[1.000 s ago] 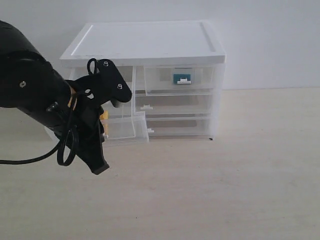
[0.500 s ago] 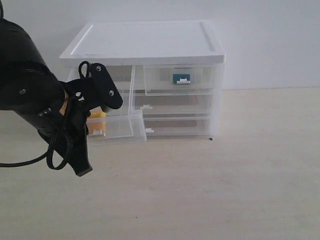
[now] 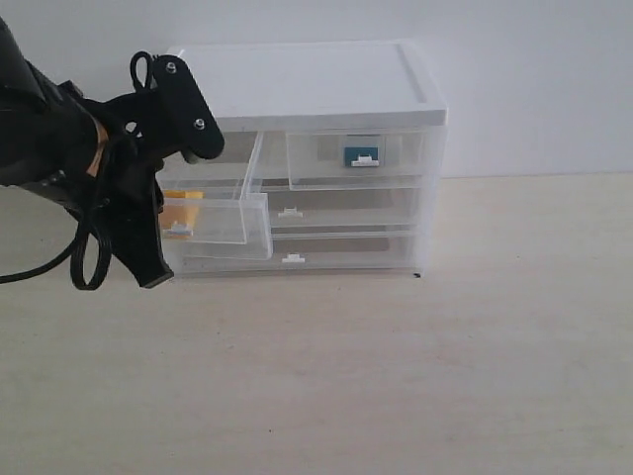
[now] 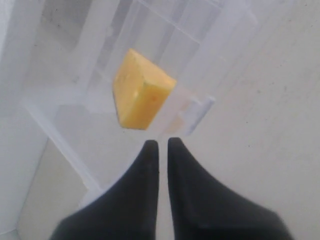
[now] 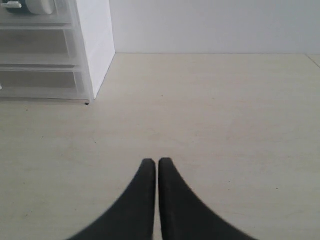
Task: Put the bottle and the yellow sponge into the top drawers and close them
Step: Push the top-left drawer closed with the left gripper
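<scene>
1. The yellow sponge (image 4: 141, 90) lies inside the left top drawer (image 3: 223, 220). It is a yellow-orange foam wedge with a matte surface, one broad face and a sharp corner turned toward the left wrist camera, and nothing rests on it.
2. That drawer stands pulled well out of the cabinet (image 3: 297, 84), with its clear front wall and small white clip handle out over the table (image 3: 445, 346). So you have the sponge stowed, but its drawer is not yet shut.
3. The bottle (image 3: 356, 153) shows as a teal patch behind the clear front of the right top drawer (image 3: 396, 158), which sits flush with the cabinet face — that half of the job reads as finished.
4. The left gripper (image 4: 159, 146) hangs just outside the open drawer's front. Its two black fingers are pressed together on nothing, with the tips near the handle but, as far as you can tell, not touching it.
5. The right gripper (image 5: 157, 163) also has its fingers together and empty, over bare table well to the side of the cabinet.
6. What is left, by my reading, is one step — push the left drawer home until its front lines up with its neighbour
</scene>
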